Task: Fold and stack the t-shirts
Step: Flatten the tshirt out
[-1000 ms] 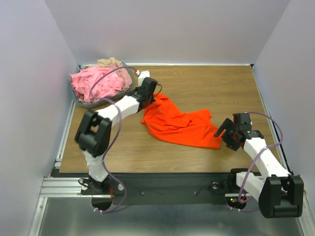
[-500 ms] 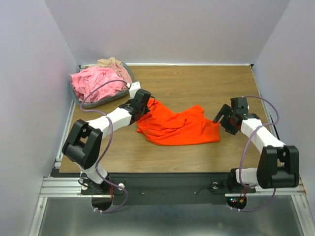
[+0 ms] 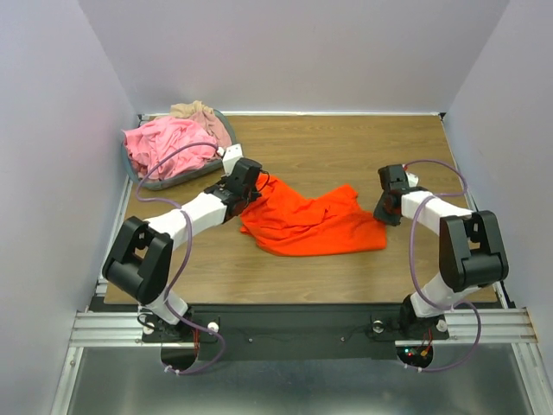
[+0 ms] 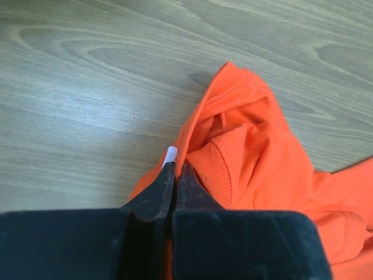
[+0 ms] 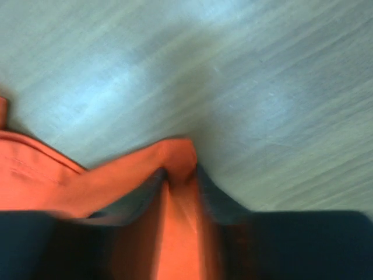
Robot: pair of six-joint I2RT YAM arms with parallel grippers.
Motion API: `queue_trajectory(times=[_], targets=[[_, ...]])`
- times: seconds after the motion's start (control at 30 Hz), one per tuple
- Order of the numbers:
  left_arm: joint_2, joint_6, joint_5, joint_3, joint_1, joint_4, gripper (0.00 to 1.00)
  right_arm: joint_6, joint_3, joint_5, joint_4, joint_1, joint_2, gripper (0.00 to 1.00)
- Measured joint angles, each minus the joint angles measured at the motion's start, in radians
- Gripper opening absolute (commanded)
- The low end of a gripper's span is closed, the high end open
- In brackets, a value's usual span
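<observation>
The orange-red t-shirt [image 3: 311,226] lies crumpled in the middle of the wooden table. My left gripper [image 3: 253,192] is at its left end, shut on the ribbed collar [image 4: 213,169] right beside the white neck label [image 4: 169,156]. At the shirt's right edge my right gripper [image 3: 380,214] is low over the table. In the blurred right wrist view a fold of orange cloth [image 5: 182,160] fills the gap between the fingers of the right gripper [image 5: 182,175]. Pink t-shirts [image 3: 168,143] and a beige one [image 3: 197,111] are heaped in the basket.
The grey oval basket [image 3: 173,182] stands at the table's far left corner, close behind my left arm. Bare wood shows behind the shirt and along the far right. White walls enclose the table on three sides.
My right arm moved a little forward and down at the shirt's right edge and its jaws closed on the cloth. The left gripper drew the collar toward the near edge and left.
</observation>
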Motion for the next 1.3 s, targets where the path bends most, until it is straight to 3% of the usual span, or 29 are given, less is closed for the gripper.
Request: queue_trajectory(times=[0.03, 0.1, 0.23, 0.4, 0.57, 0.7, 1.03, 1.3], targets=[[-0.007, 0.000, 0.000, 0.000, 0.000, -0.006, 0.00, 0.001, 0.003, 0.012, 0.009, 0.006, 0.004, 0.14], [-0.031, 0.000, 0.000, 0.000, 0.000, -0.014, 0.00, 0.010, 0.007, 0.027, 0.028, 0.013, 0.009, 0.00], [-0.121, 0.002, 0.000, 0.000, 0.000, -0.045, 0.00, 0.000, 0.005, 0.046, 0.045, 0.020, -0.008, 0.00], [-0.304, 0.004, 0.014, 0.000, 0.000, -0.077, 0.00, -0.018, 0.025, 0.086, 0.004, 0.019, -0.233, 0.00], [-0.534, 0.003, 0.039, 0.035, -0.002, -0.135, 0.00, -0.046, 0.218, 0.123, -0.061, 0.020, -0.511, 0.00], [-0.674, 0.002, 0.029, 0.147, -0.003, -0.209, 0.00, -0.075, 0.396, 0.156, -0.111, 0.020, -0.632, 0.00], [-0.906, 0.035, 0.066, 0.423, -0.006, -0.245, 0.00, -0.135, 0.808, 0.175, -0.240, 0.020, -0.751, 0.00], [-0.957, 0.035, 0.111, 0.436, -0.006, -0.193, 0.00, -0.146, 0.849, 0.182, -0.263, 0.020, -0.802, 0.00]])
